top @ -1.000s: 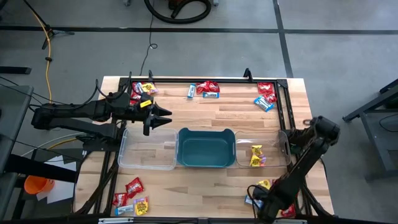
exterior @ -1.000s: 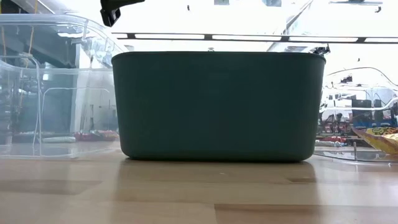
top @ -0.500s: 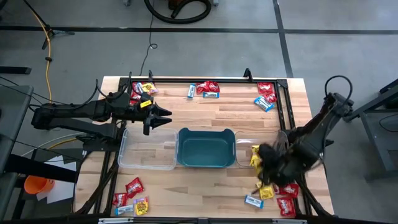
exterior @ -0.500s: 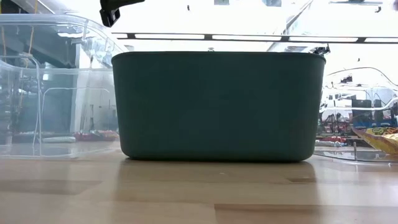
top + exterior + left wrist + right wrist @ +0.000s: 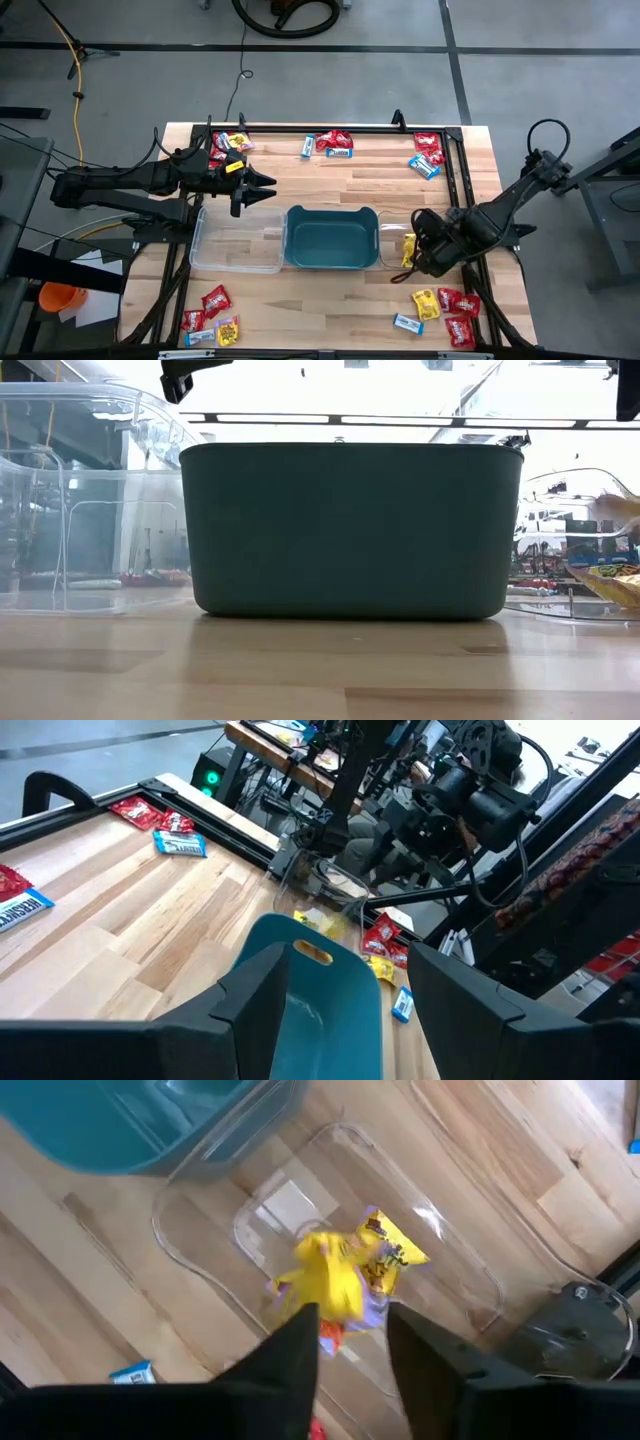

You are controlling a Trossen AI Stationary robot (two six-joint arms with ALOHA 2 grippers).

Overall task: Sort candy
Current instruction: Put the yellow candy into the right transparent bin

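Observation:
Small wrapped candy in red, yellow and blue-and-white lies in piles on the table: far left [image 5: 226, 146], far middle [image 5: 331, 143], far right [image 5: 427, 153], near left [image 5: 210, 322] and near right [image 5: 446, 312]. My right gripper [image 5: 418, 250] [image 5: 352, 1342] hovers over the right clear bin [image 5: 452, 262], opening to let go of a yellow packet [image 5: 330, 1280]. Another yellow packet [image 5: 398, 1256] lies on that bin's floor. My left gripper [image 5: 262, 190] [image 5: 347, 958] is open and empty, waiting above the far edge of the left clear bin [image 5: 235, 245]. The teal tub [image 5: 331, 238] stands between the two bins. My right gripper has just let the yellow packet go from between its two fingers. The fingers come from above, pointing down. The packet is still above the right clear bin's floor, falling free below the fingertips.
A dark metal frame [image 5: 455, 160] runs along the table's far and right edges. In the low view the teal tub [image 5: 350, 530] fills the middle, with a clear bin [image 5: 80, 500] beside it. Bare wood lies between the bins and the far piles.
My right gripper has risen from the near-right candy pile at the table's near edge and swung toward the far edge, to above the right clear bin. It has just let go of a yellow packet over the bin. The left arm has kept still.

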